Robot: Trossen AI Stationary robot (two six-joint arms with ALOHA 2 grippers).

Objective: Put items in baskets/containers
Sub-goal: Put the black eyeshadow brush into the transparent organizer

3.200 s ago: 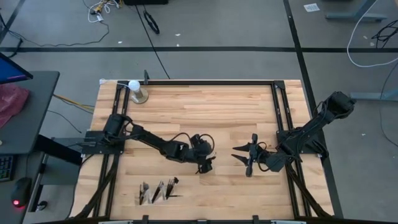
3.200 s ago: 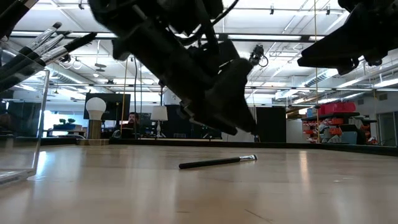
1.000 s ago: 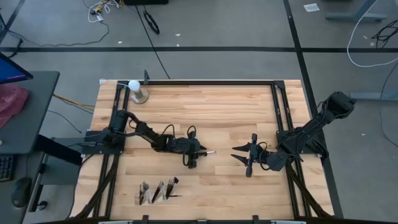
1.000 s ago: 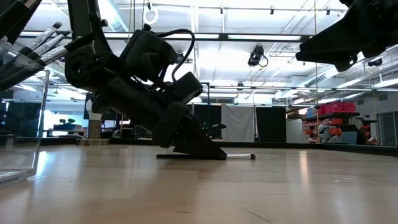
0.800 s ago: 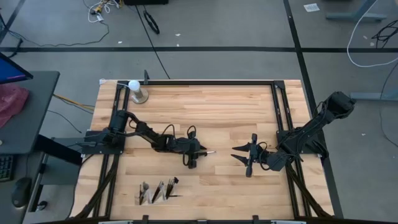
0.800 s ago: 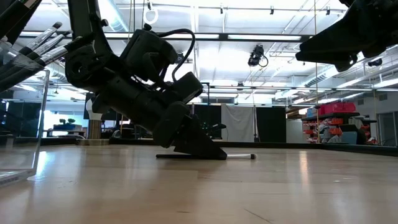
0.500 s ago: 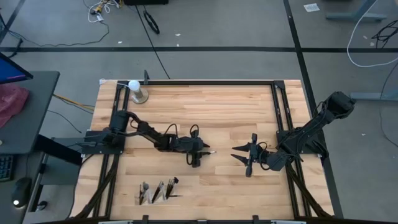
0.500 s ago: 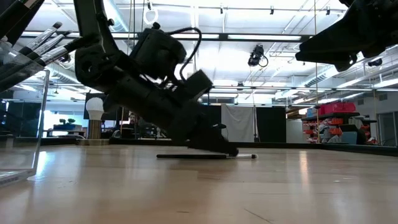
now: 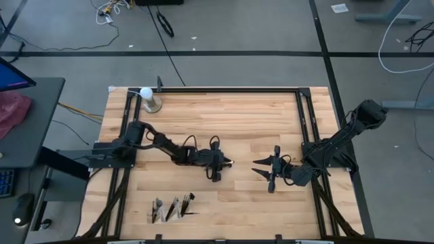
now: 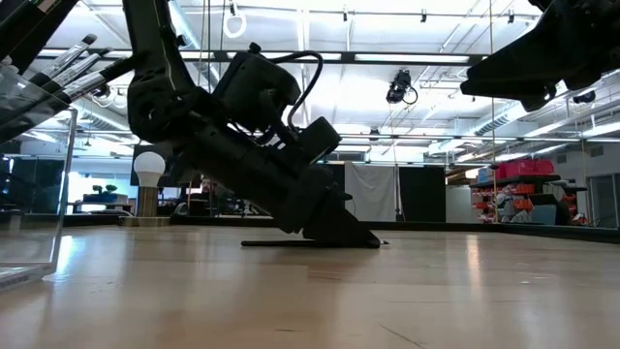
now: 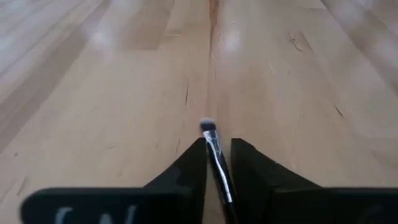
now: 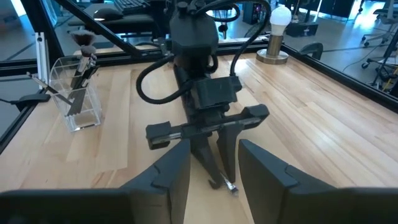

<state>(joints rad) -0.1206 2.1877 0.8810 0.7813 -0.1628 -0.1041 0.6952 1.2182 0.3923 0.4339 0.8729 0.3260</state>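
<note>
A thin dark-handled makeup brush with a silvery ferrule [image 11: 216, 157] lies flat on the pale wooden table [image 9: 230, 115], near its middle. The left gripper [image 11: 217, 163] is lowered to the table and straddles the brush: one dark finger stands on either side of the ferrule, jaws narrow and close against it, the bristle tip poking out just ahead of the fingertips. Whether they actually pinch it I cannot tell. The right gripper [image 9: 270, 171] hovers nearby, jaws apart and empty. The clear plastic organizer [image 12: 76, 100] holds other brushes upright.
</note>
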